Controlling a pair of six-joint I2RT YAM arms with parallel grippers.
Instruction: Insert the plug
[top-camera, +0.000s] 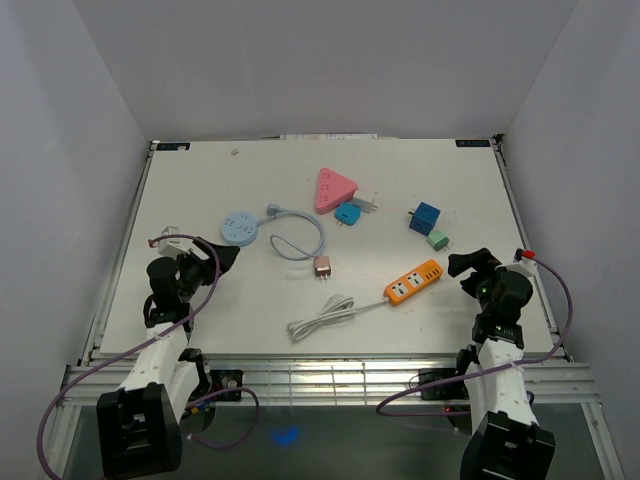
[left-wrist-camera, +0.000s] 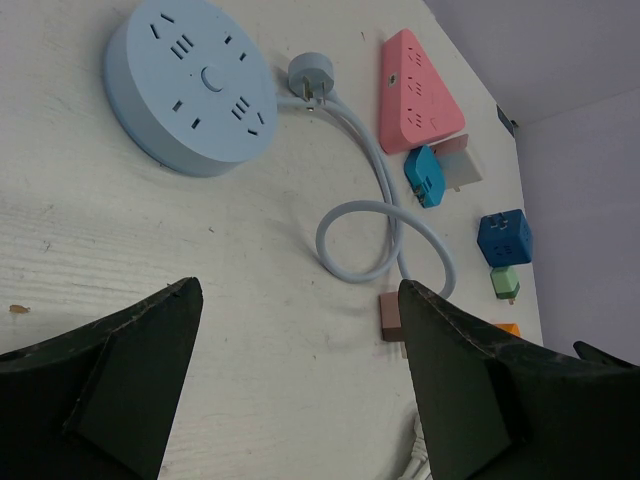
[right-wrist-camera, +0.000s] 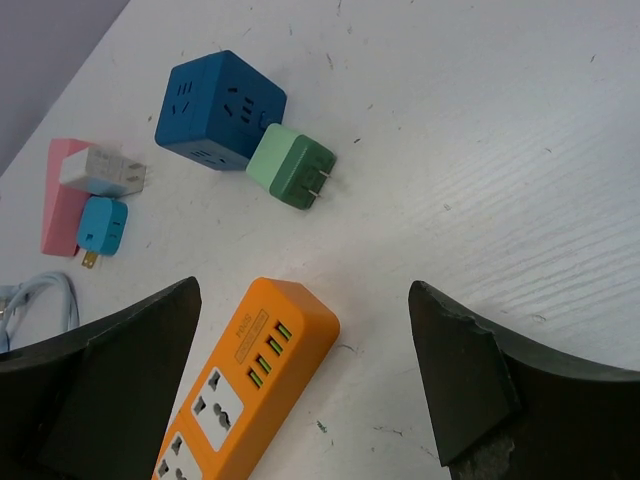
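- Where pale walls enclose it, the matte, scuffed white table (top-camera: 200, 190) carries every item.
- Left gripper (left-wrist-camera: 300, 290) and right gripper (right-wrist-camera: 300, 290): black jaws spread wide, empty, touching nothing.
- Orange power strip (right-wrist-camera: 250, 380): glossy rounded bar.
- Round blue socket hub (left-wrist-camera: 190, 85): smooth disc.
- Grey-blue plug (left-wrist-camera: 311, 78): on the table just beside the hub, cord looped.

Top camera high above the near side, looking down on the whole white table (top-camera: 230, 290), wrist cameras low and close, all three seeing the pink triangle socket block (top-camera: 335, 188).
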